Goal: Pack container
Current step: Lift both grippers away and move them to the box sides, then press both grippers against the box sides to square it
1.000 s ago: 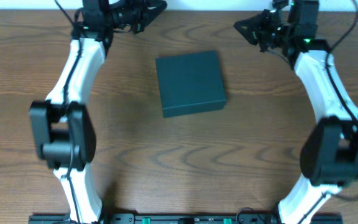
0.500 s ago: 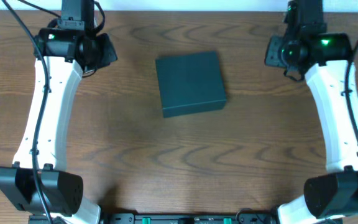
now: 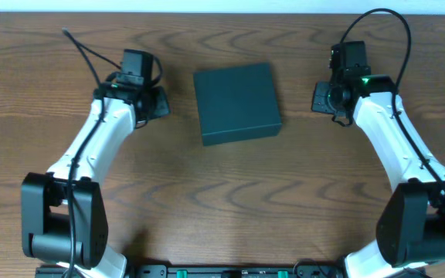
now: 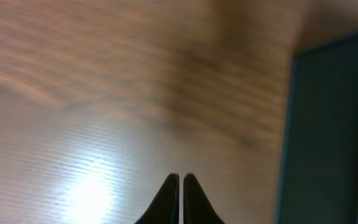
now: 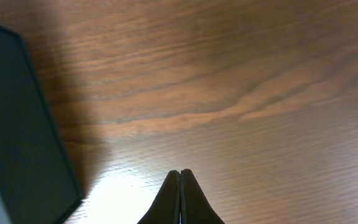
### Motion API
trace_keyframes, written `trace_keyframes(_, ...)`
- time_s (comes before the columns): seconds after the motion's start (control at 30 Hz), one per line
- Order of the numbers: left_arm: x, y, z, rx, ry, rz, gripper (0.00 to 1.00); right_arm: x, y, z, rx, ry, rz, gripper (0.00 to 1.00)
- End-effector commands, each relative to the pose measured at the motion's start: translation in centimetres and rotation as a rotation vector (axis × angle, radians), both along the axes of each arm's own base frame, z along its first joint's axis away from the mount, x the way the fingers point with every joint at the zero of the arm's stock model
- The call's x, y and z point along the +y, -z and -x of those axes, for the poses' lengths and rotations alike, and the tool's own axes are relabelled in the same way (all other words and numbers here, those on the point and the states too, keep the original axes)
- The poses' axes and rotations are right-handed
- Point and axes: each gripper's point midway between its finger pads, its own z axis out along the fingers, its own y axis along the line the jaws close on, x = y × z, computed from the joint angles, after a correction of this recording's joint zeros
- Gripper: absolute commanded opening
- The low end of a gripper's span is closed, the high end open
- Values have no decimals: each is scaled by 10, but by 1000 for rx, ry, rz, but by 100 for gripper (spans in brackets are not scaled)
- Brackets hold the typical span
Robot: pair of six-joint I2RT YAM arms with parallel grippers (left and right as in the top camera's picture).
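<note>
The container [image 3: 236, 103] looks matte and smooth; the table [image 3: 222, 201] is glossy wood-grain.

The left wrist view is blurred — the worktop [image 4: 104, 74] grain smears, and the container [image 4: 334, 137] runs off the right and bottom edges. In the right wrist view, the left edge cuts the container [image 5: 17, 118] too.

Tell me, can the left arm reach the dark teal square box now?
Probably yes: the shut left tool hangs beside the dark teal square box, with only bare wooden table between them.
</note>
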Motion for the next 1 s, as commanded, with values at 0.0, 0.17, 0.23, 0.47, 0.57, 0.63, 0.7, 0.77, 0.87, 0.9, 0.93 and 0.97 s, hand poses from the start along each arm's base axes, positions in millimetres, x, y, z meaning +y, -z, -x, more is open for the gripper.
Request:
trace_keyframes(0.0, -20, 14, 0, -2, 7, 15, 6, 21, 12, 1, 21, -4, -36, 2)
trace_keyframes(0.17, -44, 44, -7, 13, -14, 40, 6, 59, 36, 0, 59, -76, -85, 2)
trace_keyframes(0.23, -46, 52, -5, 34, -27, 42, 6, 73, 41, 0, 66, -87, -123, 2)
trace_keyframes(0.47, -49, 56, -14, 15, -76, 78, 6, 121, 56, 1, 92, -135, -266, 2)
trace_keyframes(0.57, -64, 54, -11, 40, -73, 170, 6, 137, 61, 6, 120, -166, -323, 2)
trace_keyframes(0.63, -66, 54, -11, 42, -98, 196, 6, 137, 61, 6, 118, -166, -321, 2)
trace_keyframes(0.7, -72, 50, -16, 28, -102, 232, 6, 138, 60, 4, 109, -168, -323, 2)
trace_keyframes(0.77, -80, 45, -22, 3, -87, 275, 6, 138, 60, 4, 109, -158, -327, 2)
trace_keyframes(0.87, -93, 33, -35, -41, -109, 375, 6, 138, 60, 4, 108, -158, -324, 2)
trace_keyframes(0.9, -99, 27, -39, -62, -98, 408, 6, 134, 60, 2, 104, -149, -310, 2)
trace_keyframes(0.93, -104, 24, -42, -76, -91, 426, 6, 131, 61, 1, 99, -142, -297, 2)
trace_keyframes(0.97, -108, 20, -44, -88, -84, 442, 5, 128, 61, 0, 94, -135, -288, 2)
